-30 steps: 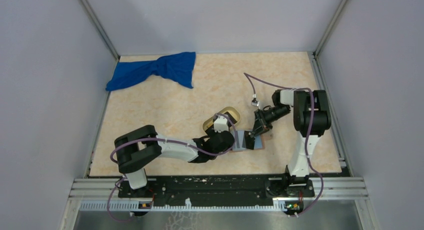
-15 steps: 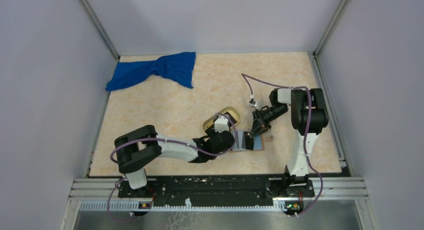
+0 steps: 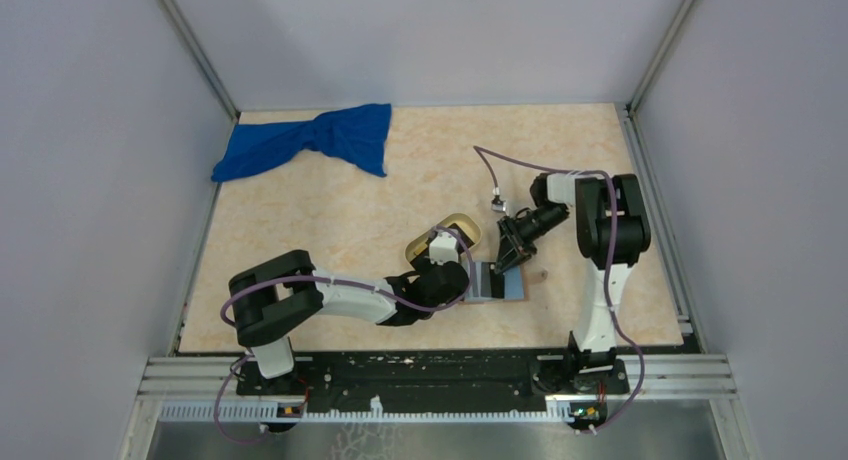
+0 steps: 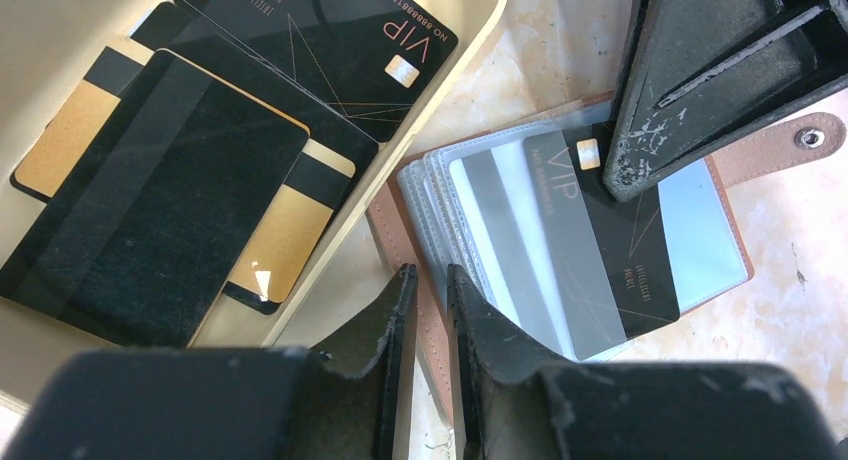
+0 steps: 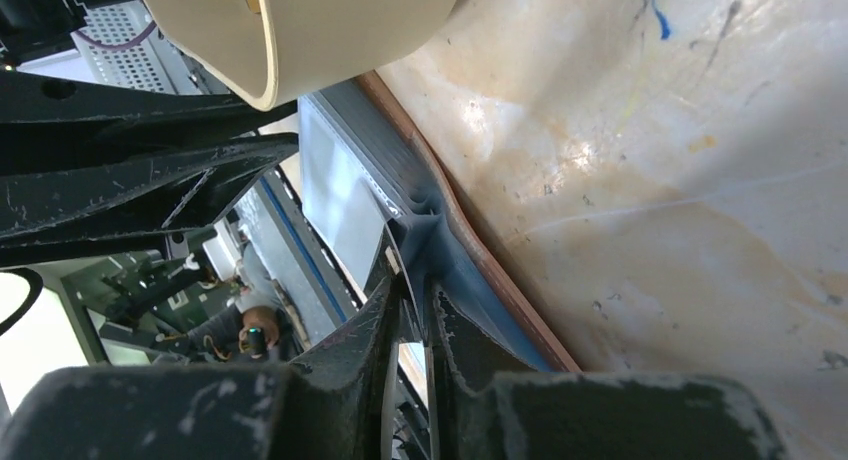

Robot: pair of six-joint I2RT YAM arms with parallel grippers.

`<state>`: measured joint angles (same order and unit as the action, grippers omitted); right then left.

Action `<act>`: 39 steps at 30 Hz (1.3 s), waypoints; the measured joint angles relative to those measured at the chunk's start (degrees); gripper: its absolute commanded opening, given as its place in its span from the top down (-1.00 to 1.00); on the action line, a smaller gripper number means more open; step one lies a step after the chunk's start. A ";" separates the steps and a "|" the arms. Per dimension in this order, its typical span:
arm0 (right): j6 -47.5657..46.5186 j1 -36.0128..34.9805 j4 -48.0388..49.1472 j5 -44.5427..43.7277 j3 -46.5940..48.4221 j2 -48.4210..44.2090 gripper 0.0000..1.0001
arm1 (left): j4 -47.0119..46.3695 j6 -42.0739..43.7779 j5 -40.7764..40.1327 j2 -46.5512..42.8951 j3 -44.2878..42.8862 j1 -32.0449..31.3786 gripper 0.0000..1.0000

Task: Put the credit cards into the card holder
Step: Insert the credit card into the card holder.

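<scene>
The card holder point(image 4: 388, 226) lies open on the table, reddish-brown outside with clear sleeves inside; it also shows in the top view point(image 3: 500, 283). My left gripper point(image 4: 430, 280) is shut on its brown left edge. My right gripper point(image 5: 415, 300) is opening at the top end of a black VIP card point(image 4: 610, 230), whose lower part sits in a clear sleeve. One right finger point(image 4: 700, 70) shows over the holder. A grey card point(image 4: 500, 235) lies in a sleeve beside the black one. In the right wrist view the holder's blue-grey inside point(image 5: 350, 180) is right at the jaws.
An oval tan tray point(image 4: 440, 90) touches the holder's left side and holds several black and gold cards point(image 4: 150, 200); it also shows in the top view point(image 3: 462, 222). A blue cloth point(image 3: 310, 140) lies at the far left. The holder's snap strap point(image 4: 790, 145) sticks out to the right.
My right gripper has shifted a little left and away with the black card, over the holder. The left arm and the holder have stayed still.
</scene>
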<state>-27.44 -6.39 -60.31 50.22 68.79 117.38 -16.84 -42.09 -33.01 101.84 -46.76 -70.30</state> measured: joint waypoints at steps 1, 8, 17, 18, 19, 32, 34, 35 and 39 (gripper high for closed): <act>0.07 -0.15 0.07 0.02 0.11 0.13 0.66 | -0.02 0.15 0.02 0.00 0.00 0.00 0.53; 0.55 -0.31 1.20 0.37 0.31 0.37 0.54 | 0.79 1.66 0.85 -0.94 0.02 0.00 0.40; 0.66 -0.35 2.05 0.70 0.28 0.37 0.54 | 1.66 4.44 6.47 -13.44 3.80 -0.07 0.14; 0.68 -0.35 2.10 0.72 0.26 0.37 0.54 | 0.63 4.70 8.07 -14.67 4.31 -0.07 0.15; 0.66 -0.35 2.14 0.76 0.26 0.39 0.54 | -0.42 4.76 9.51 -15.41 4.55 -0.07 0.17; 0.68 -0.35 2.40 0.85 0.24 0.39 0.55 | -2.45 -0.72 18.08 -5.05 -6.88 -3.15 0.26; 0.66 -0.35 2.40 0.85 0.24 0.39 0.56 | -0.57 -1.70 18.27 -2.21 -10.40 -3.23 0.26; 0.66 -0.35 2.43 0.85 0.24 0.39 0.56 | 0.81 -2.21 18.34 -0.55 -12.50 -3.23 0.27; 0.63 -0.35 2.43 0.85 0.24 0.39 0.55 | 6.80 -4.02 17.86 5.14 -19.67 -3.28 0.33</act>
<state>-26.81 -6.74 -57.89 51.07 69.04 117.78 -10.04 -46.11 -15.16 106.98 -66.43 -73.58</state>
